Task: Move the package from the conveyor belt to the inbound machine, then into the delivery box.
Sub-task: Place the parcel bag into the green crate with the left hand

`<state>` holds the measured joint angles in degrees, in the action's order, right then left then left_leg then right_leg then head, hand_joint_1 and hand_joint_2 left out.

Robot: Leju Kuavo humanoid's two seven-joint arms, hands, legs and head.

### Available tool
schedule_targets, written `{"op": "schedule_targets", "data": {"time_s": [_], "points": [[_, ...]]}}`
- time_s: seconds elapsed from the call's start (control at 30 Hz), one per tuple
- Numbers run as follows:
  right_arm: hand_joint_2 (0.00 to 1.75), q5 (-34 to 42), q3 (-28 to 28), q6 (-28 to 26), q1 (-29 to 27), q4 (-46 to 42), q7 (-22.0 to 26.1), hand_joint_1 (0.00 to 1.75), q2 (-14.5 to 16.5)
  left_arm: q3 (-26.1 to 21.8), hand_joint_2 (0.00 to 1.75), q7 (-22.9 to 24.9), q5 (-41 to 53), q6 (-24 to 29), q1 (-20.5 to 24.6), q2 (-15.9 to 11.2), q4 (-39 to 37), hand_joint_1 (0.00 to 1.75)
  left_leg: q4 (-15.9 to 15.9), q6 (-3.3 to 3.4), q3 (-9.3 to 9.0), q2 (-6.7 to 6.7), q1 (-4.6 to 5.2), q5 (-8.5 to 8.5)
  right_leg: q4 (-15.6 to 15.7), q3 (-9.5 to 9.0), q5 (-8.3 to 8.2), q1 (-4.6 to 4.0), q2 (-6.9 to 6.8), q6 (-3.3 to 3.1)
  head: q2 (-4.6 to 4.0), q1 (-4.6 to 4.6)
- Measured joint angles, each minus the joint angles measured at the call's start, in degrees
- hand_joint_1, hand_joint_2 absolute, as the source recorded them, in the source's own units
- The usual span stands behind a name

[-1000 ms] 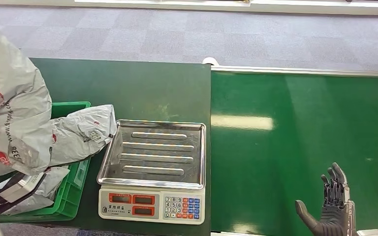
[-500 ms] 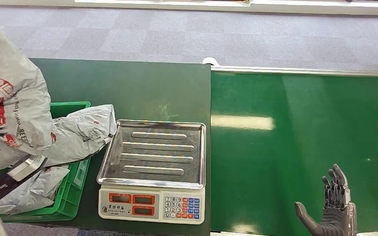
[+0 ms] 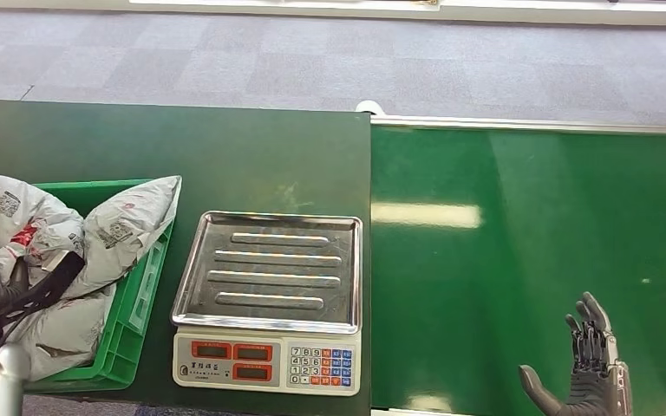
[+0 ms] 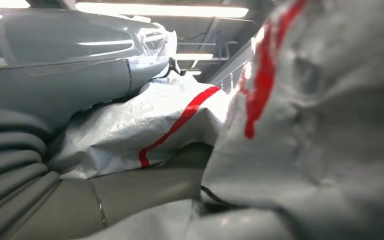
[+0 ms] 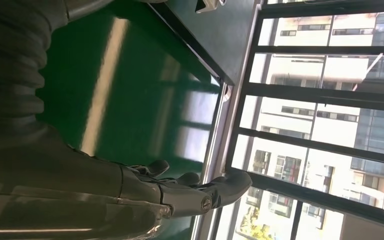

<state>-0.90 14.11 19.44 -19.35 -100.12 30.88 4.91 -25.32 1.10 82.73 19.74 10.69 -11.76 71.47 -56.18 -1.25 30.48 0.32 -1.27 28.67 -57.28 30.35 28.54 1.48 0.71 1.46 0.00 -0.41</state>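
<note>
Resting in the green box at nine o'clock of the head view, the package lies crumpled on other grey bags, grey plastic with red print and a label. Left hand sits against it at the picture's eight o'clock edge, dark fingers laid over the plastic; whether they grip it or have let go, cannot tell. Left wrist view: thumb pressed close to wrinkled grey plastic with a red stripe, too near to read the grasp.

Scale stands just beside the box, at six o'clock of centre, steel tray bare, keypad toward the robot. Conveyor belt runs from three o'clock, shiny green with light glare. Right hand hovers over the belt at five o'clock, fingers spread apart, holding nothing. Right wrist view: same hand extended above the belt, windows beyond.
</note>
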Motion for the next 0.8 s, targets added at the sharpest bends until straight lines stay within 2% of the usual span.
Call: {"op": "schedule_targets", "data": {"time_s": [0.17,0.5,0.57,0.63,0.7,0.8], "points": [[1.75,-0.07,0.17,0.06,0.14,0.01,0.0,0.0,0.29,1.75,1.75,0.1,-0.2,-0.45,0.48,-2.92,-4.34,1.75,0.0,0.0,-0.13,-0.01,0.03,0.01,0.01,-0.11,0.0,0.03,0.0,0.0,0.0,-0.02],[1.75,-0.08,0.47,0.06,0.24,0.01,0.0,0.0,0.46,3.09,1.75,0.52,-0.54,-0.78,0.91,-4.55,-6.92,1.75,0.02,-0.01,-0.26,-0.02,0.01,0.0,-0.07,-0.18,0.0,0.0,0.0,-0.01,0.0,-0.02],[1.75,-0.07,0.52,-0.01,0.25,0.01,0.0,0.0,0.53,3.77,1.75,1.09,-1.19,-0.79,1.19,-4.89,-7.42,1.43,0.01,-0.01,-0.26,-0.04,0.01,0.0,-0.07,-0.19,0.0,0.0,0.0,-0.01,0.0,-0.02],[1.75,-0.07,0.55,-0.09,0.27,0.01,0.0,0.0,0.62,4.54,1.75,1.69,-2.1,0.08,1.49,-5.27,-8.17,0.55,0.01,-0.02,-0.26,-0.05,0.01,-0.01,-0.07,-0.18,0.0,0.0,0.0,-0.01,0.0,-0.02],[1.75,-0.07,0.55,-0.25,0.29,0.01,0.0,0.0,0.71,5.23,1.75,1.98,-3.18,1.78,1.8,-5.54,-8.93,0.0,0.01,-0.03,-0.26,-0.05,0.01,-0.02,-0.07,-0.18,0.0,0.0,-0.01,-0.01,0.0,-0.01],[1.75,-0.06,0.55,-0.73,0.34,0.01,-0.07,0.0,0.85,5.91,1.75,-0.25,-7.71,5.52,2.28,-5.55,-9.73,0.0,0.01,-0.04,-0.27,-0.07,0.01,-0.03,-0.07,-0.13,0.0,0.0,-0.05,-0.01,0.0,-0.02]]}}
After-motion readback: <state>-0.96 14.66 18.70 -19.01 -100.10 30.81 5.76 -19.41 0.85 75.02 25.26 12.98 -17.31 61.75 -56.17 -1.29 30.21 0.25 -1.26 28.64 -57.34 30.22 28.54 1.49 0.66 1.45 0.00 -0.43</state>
